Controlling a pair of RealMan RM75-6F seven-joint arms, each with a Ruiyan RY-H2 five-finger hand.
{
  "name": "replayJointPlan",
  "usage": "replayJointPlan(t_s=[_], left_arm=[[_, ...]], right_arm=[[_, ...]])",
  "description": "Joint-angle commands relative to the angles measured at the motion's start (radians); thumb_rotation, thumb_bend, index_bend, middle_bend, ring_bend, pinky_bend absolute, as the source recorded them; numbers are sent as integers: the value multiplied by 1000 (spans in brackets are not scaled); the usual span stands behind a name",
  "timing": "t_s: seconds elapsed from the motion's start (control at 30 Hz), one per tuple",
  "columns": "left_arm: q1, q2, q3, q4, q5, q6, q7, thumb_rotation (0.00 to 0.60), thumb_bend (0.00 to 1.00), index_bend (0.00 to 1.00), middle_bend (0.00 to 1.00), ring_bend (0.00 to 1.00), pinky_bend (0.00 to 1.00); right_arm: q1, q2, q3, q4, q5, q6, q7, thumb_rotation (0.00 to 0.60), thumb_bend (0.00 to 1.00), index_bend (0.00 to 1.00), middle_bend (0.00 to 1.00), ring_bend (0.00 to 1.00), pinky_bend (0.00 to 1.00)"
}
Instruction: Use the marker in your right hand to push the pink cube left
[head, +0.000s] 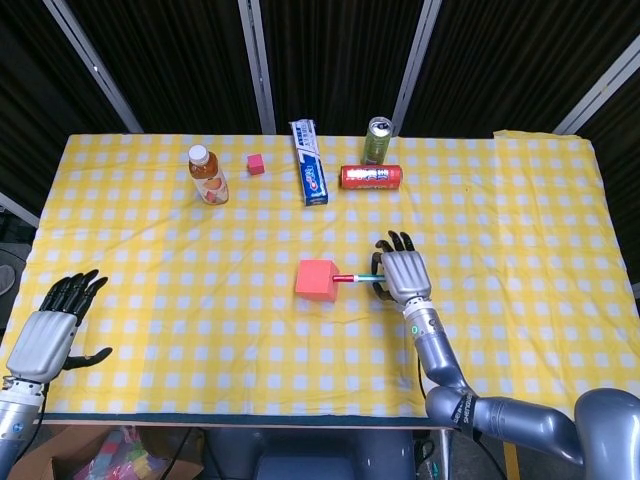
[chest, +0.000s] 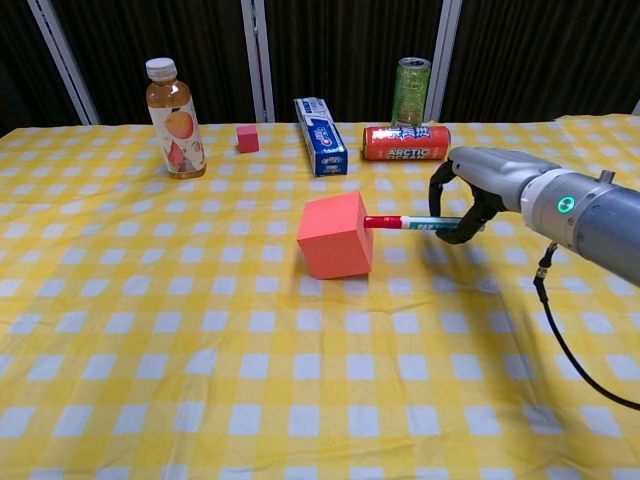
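The large pink cube (head: 317, 279) (chest: 335, 236) sits mid-table, turned slightly askew. My right hand (head: 401, 275) (chest: 470, 190) is just to its right and grips a marker (head: 352, 278) (chest: 405, 222) that lies level, its red cap touching the cube's right face. My left hand (head: 45, 337) hovers at the table's near left corner with fingers spread and nothing in it; the chest view does not show it.
Along the back stand a juice bottle (head: 207, 175) (chest: 174, 119), a small pink cube (head: 256, 164) (chest: 247, 138), a toothpaste box (head: 309, 162) (chest: 321, 135), a lying red can (head: 371, 177) (chest: 406, 142) and an upright green can (head: 378, 139) (chest: 411, 92). Yellow checked cloth (head: 200, 330) covers the table.
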Motion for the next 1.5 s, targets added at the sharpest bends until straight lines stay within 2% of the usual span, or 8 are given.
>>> replayJointPlan(t_s=[0.03, 0.63, 0.87, 1.23, 1.5], left_arm=[[1, 0, 0, 0, 0, 1, -1, 600, 0, 0, 0, 0, 7], [-1, 0, 3, -4, 4, 0, 5, 600, 0, 0, 0, 0, 6], [-1, 3, 4, -6, 7, 1, -3, 600, 0, 0, 0, 0, 6], [-4, 9, 5, -6, 4, -8, -23, 600, 0, 0, 0, 0, 6], [-6, 14, 4, -10, 2, -12, -30, 600, 0, 0, 0, 0, 7]], right_arm=[[2, -2, 0, -1, 9, 7, -8, 600, 422, 635, 242, 19, 0], [-48, 53, -33, -6, 29, 44, -16, 600, 423, 635, 242, 18, 0], [-26, 20, -18, -18, 53, 66, -63, 600, 423, 635, 242, 19, 0], [16, -61, -7, 57, 86, 35, -90, 600, 423, 635, 242, 19, 0], [49, -112, 12, 71, 73, 31, -95, 600, 423, 635, 242, 19, 0]])
